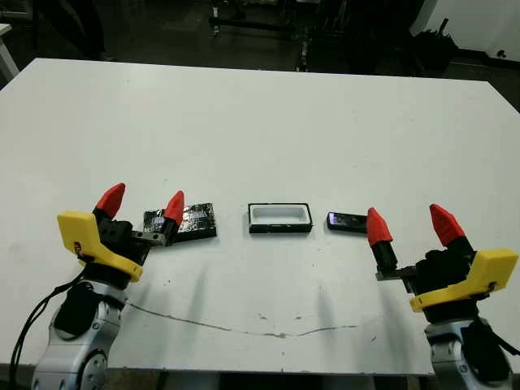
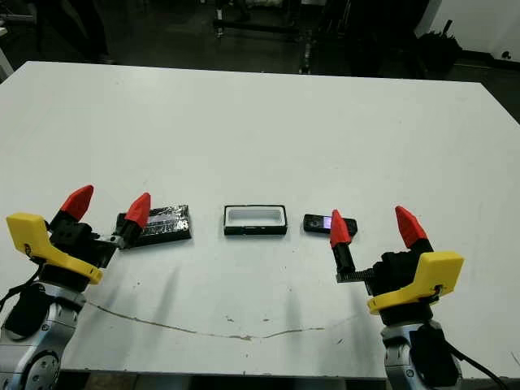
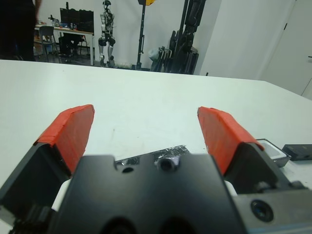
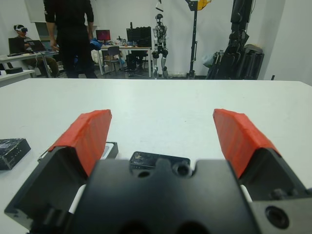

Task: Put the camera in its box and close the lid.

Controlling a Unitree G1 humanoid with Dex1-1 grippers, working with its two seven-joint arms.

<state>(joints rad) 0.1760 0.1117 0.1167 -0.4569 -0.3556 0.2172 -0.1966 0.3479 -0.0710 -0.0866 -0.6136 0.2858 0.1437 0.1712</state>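
The box (image 1: 280, 218), a small black tray with a white lining, sits open at the table's middle front. To its right lies the camera (image 1: 347, 222), a small flat black slab. Left of the box rests the lid (image 1: 188, 222), a crinkly shiny black panel. My left gripper (image 1: 142, 204) is open, hovering just in front of the lid's left end, one fingertip overlapping it in view. My right gripper (image 1: 410, 225) is open, in front of and right of the camera, holding nothing. In the wrist views, the lid (image 3: 161, 153) and the camera (image 4: 158, 158) each lie between the fingers, farther out.
A thin dark crack line (image 1: 244, 329) runs along the table near its front edge. Beyond the far edge stand dark equipment frames (image 1: 260, 24). A person (image 4: 70, 34) stands well beyond the table in the right wrist view.
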